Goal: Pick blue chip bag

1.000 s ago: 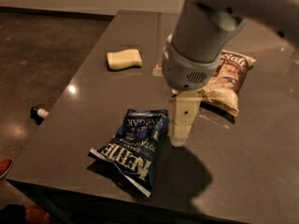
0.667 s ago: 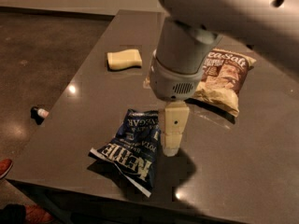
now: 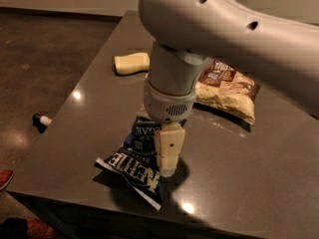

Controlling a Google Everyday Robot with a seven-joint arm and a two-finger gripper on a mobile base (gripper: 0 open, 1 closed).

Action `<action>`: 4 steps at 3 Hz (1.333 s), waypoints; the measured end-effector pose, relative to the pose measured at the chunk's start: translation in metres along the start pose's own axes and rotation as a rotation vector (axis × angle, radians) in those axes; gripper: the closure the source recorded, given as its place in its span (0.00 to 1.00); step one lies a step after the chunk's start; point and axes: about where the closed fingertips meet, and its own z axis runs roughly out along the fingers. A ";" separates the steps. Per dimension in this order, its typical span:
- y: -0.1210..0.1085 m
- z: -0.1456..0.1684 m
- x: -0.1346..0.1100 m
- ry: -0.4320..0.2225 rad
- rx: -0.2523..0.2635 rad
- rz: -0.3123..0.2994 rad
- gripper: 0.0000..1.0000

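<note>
The blue chip bag [image 3: 133, 159] lies flat on the dark table [image 3: 239, 173] near its front edge, navy with white "KETTLE" lettering. My gripper [image 3: 168, 169] hangs from the big pale arm and points straight down. Its cream fingers [image 3: 169, 146] stand over the bag's right edge, the tips at or just above the bag. The arm's wrist hides the bag's upper right corner.
A tan and brown chip bag [image 3: 227, 87] lies behind the arm at the right. A pale yellow object [image 3: 131, 63] lies at the far left of the table. A small dark thing [image 3: 41, 120] and a shoe [image 3: 5, 178] are on the floor at the left.
The gripper has moved left and down, from beside the blue bag's right side to over its right edge. The bags have not moved.
</note>
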 end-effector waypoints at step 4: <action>-0.016 -0.102 -0.005 -0.198 0.059 -0.025 1.00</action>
